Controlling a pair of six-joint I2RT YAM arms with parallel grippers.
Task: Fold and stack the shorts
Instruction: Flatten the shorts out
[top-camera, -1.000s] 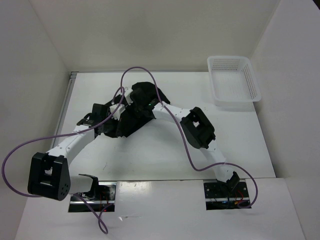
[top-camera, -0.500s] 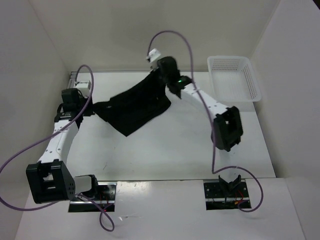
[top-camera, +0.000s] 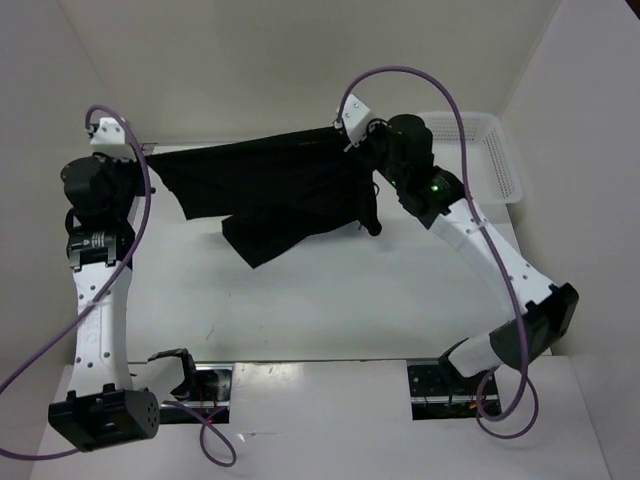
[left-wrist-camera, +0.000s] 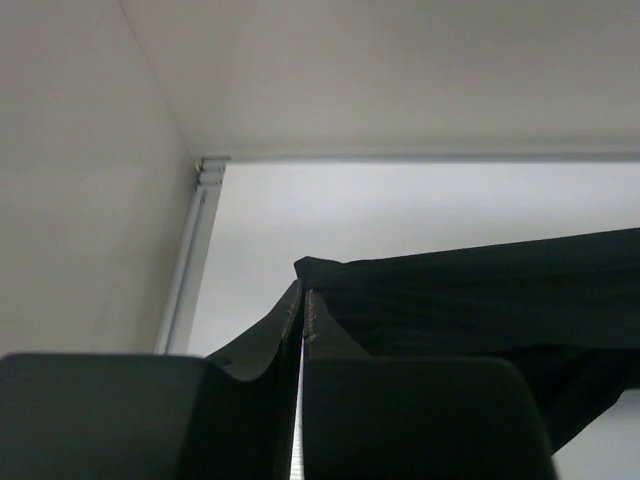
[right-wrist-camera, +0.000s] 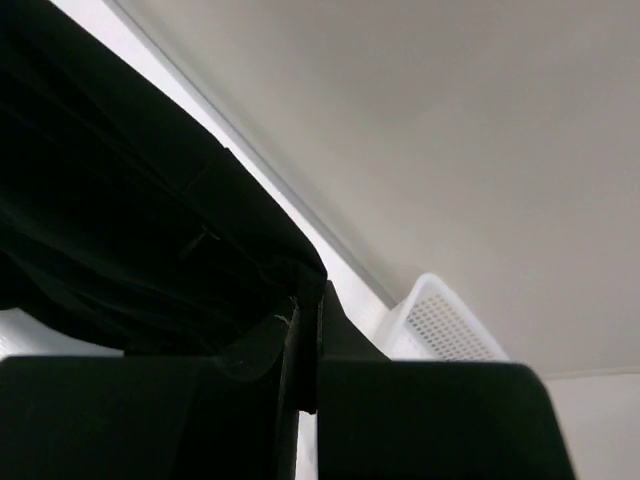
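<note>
The black shorts (top-camera: 275, 185) hang stretched between my two grippers above the far part of the table, the lower part drooping to the table. My left gripper (top-camera: 150, 155) is shut on the shorts' left corner; in the left wrist view the shut gripper (left-wrist-camera: 303, 300) pinches the cloth (left-wrist-camera: 480, 290). My right gripper (top-camera: 362, 150) is shut on the right corner; in the right wrist view the gripper (right-wrist-camera: 305, 295) clamps the fabric (right-wrist-camera: 120, 230).
A white mesh basket (top-camera: 495, 165) stands at the far right of the table, partly behind my right arm, and shows in the right wrist view (right-wrist-camera: 440, 325). White walls close in the table at the back and both sides. Purple cables loop over both arms.
Both arms have swung apart and upward, the left to the far left, the right toward the basket. The shorts went from bunched on the table to lifted and stretched wide.
</note>
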